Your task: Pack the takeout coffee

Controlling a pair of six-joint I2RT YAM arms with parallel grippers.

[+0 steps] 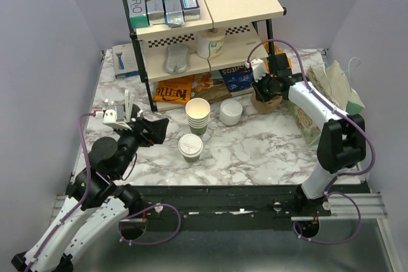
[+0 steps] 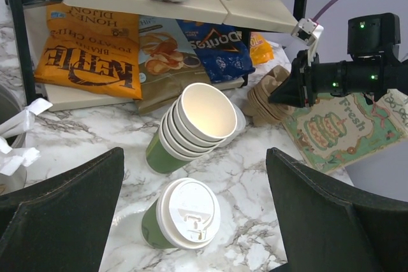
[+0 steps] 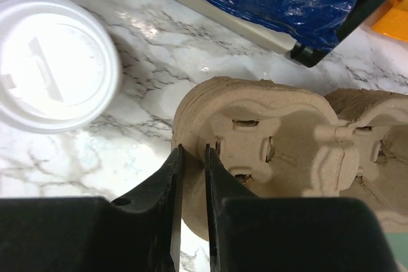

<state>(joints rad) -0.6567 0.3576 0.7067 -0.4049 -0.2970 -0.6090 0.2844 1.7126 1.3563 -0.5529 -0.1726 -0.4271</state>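
The takeout coffee [image 1: 190,146], a small green-sided cup with a white lid, stands on the marble table in front of a stack of lidless cups [image 1: 198,114]. My left gripper [image 1: 155,130] hovers just left of it, wide open. In the left wrist view the coffee [image 2: 188,213] sits low between the spread fingers of that gripper [image 2: 194,157]. My right gripper [image 1: 260,84] is down at the brown cardboard cup carrier [image 1: 268,101] by the shelf's right leg. In the right wrist view that gripper [image 3: 194,151] has its jaws nearly together, pinching the carrier's [image 3: 280,144] near rim.
A three-level shelf [image 1: 204,30] stands at the back with boxes on top and chip bags [image 1: 173,89] beneath. A white lid [image 1: 231,111] lies right of the cup stack. A printed paper bag [image 1: 319,103] stands at the right edge.
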